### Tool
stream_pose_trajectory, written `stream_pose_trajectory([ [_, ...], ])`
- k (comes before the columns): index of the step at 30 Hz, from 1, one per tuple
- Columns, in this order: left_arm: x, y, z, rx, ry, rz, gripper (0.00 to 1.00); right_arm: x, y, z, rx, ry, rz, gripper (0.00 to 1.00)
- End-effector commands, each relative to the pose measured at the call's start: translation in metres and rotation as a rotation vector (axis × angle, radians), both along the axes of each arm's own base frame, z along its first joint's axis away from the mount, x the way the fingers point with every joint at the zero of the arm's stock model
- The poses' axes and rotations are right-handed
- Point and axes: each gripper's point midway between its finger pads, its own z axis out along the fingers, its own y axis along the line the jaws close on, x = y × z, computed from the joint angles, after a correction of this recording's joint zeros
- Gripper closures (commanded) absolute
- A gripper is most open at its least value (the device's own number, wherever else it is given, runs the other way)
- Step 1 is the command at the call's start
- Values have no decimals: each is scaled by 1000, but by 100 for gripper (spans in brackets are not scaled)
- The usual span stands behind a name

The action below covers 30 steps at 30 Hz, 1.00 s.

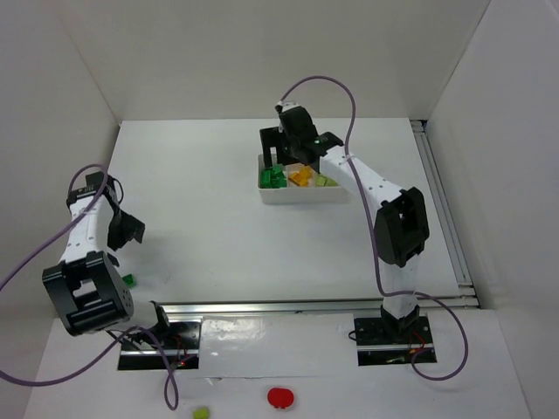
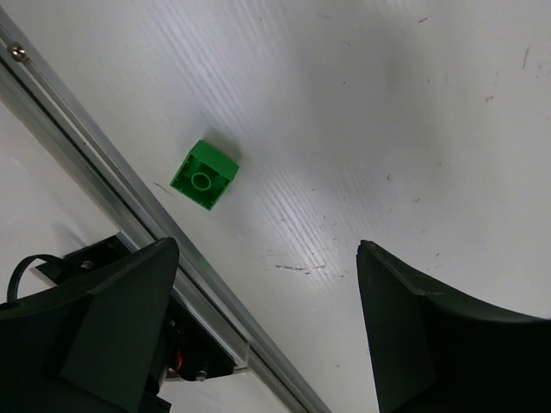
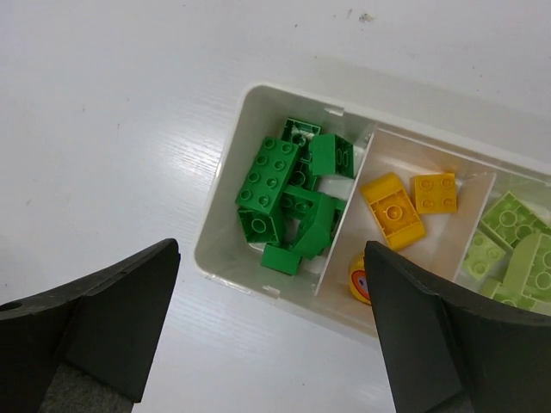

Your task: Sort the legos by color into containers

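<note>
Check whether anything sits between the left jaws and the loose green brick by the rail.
Nothing visible does. The left gripper hangs over the table with jaws open, and the green brick lies alone ahead of them. Only the aluminium rail runs close along the brick's side, which might crowd one jaw.

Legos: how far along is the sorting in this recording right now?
Mostly done: the tray holds dark green bricks, orange bricks and pale green bricks in separate compartments. Nothing is in hand; the right hand hangs open over the green compartment, the left hand open above one loose green brick on the table. Left: that brick, and perhaps a small yellow-green piece by the near edge.
</note>
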Motion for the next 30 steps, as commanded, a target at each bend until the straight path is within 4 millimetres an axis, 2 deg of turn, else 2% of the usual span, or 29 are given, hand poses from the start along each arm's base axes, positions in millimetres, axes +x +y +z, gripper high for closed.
stream_pose_trajectory([
  [1,17,2,-9,-58,-26,5,6,-5,18,33,44,-31,52,5],
  [4,44,3,6,-85,-108,-66,6,-24,65,32,87,-10,196,5],
  [5,56,6,21,-72,-154,-85,6,-32,82,23,80,3,248,5],
  [6,63,7,26,-77,-172,-105,6,-43,100,27,90,-3,306,5],
  [7,71,7,32,-86,-191,-129,6,-72,133,25,90,-11,416,5],
  [8,81,9,47,-80,-224,-135,6,-86,150,21,84,-20,463,5],
  [9,75,10,51,-75,-202,-130,5,-117,181,26,96,-48,547,5],
  [11,75,13,52,-62,-188,-101,5,-142,206,9,73,-49,622,5],
  [12,75,13,52,-62,-188,-101,5,-151,218,8,70,-66,658,5],
  [13,72,12,52,-62,-190,-101,5,-172,231,0,67,-51,719,5],
  [14,70,11,48,-69,-182,-88,7,-178,239,-4,69,-53,735,5],
  [15,61,7,44,-73,-173,-87,8,-181,247,-17,65,-46,745,5],
  [16,60,6,39,-76,-174,-77,10,-186,250,-24,57,-36,755,5],
  [17,60,8,31,-65,-173,-75,10,-190,255,-23,61,-41,764,5],
  [18,50,5,16,-75,-133,-53,10,-189,256,-19,67,-48,764,5],
  [20,38,11,-1,-84,-91,20,8,-184,252,-19,43,-52,736,5],
  [21,30,9,-12,-98,-67,45,8,-184,247,-3,46,-83,732,5],
  [23,24,11,-26,-108,-54,88,8,-170,231,0,29,-85,688,4],
  [24,21,13,-32,-124,-51,121,8,-166,226,16,46,-107,676,4],
  [25,23,14,-34,-129,-65,140,8,-164,217,10,30,-88,666,4],
  [27,16,20,-46,-126,-25,173,8,-155,204,12,15,-89,632,4],
  [28,12,21,-51,-120,-2,185,8,-150,197,20,22,-99,617,4],
  [30,1,30,-58,-101,22,244,8,-145,184,15,-4,-88,587,4],
])
